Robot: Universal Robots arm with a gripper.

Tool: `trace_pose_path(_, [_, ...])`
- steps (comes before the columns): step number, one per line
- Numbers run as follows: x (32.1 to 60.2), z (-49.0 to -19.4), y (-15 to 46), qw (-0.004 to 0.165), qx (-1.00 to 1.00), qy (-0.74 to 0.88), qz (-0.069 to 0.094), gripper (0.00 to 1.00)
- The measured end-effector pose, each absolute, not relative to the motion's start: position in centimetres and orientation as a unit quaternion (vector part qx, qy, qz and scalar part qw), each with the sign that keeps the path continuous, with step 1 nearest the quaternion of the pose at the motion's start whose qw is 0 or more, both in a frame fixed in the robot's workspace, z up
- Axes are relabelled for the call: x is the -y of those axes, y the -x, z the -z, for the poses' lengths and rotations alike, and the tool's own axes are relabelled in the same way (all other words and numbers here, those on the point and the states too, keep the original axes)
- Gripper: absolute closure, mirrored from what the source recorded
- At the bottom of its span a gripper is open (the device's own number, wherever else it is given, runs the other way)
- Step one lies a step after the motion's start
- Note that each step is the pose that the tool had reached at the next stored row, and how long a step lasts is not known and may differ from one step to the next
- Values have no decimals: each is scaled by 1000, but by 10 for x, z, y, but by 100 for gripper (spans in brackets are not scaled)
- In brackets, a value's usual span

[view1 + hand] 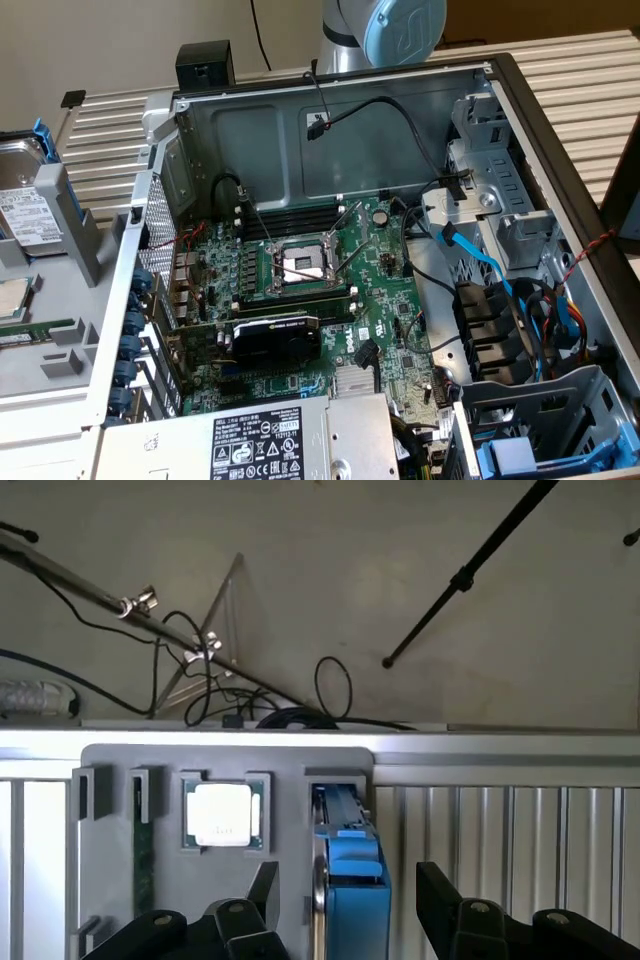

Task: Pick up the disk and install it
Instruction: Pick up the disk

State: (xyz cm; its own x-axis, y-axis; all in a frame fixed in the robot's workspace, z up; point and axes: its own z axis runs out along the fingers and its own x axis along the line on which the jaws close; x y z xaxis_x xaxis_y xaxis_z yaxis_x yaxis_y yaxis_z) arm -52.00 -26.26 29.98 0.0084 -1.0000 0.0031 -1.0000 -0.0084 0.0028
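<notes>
The disk [350, 880] stands on edge in a slot of a grey holder [110, 780], its blue carrier frame facing the wrist camera and a silver metal edge beside it. My gripper [348, 872] is open, with one black finger [265, 890] on each side of the disk and a gap on both sides. In the exterior view the disk [25, 215] shows its white label at the far left, upright in the grey holder [60, 260] outside the computer case. The arm's blue-capped joint [400, 30] is at the top behind the case.
An open computer case [330, 300] holds the motherboard, cables and a grey drive cage [560, 410] with another blue carrier [520, 455] at the exterior view's lower right. A square silver processor chip [220, 815] and a green memory stick [145, 865] sit in the holder beside the disk.
</notes>
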Motion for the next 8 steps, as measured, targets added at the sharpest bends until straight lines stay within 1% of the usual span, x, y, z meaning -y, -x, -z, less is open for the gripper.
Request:
trace_pose_path(4, [264,-300,520,1,697,-717,0,35])
trace_pose_path(8, [268,-299,520,-6,696,-718,8,35])
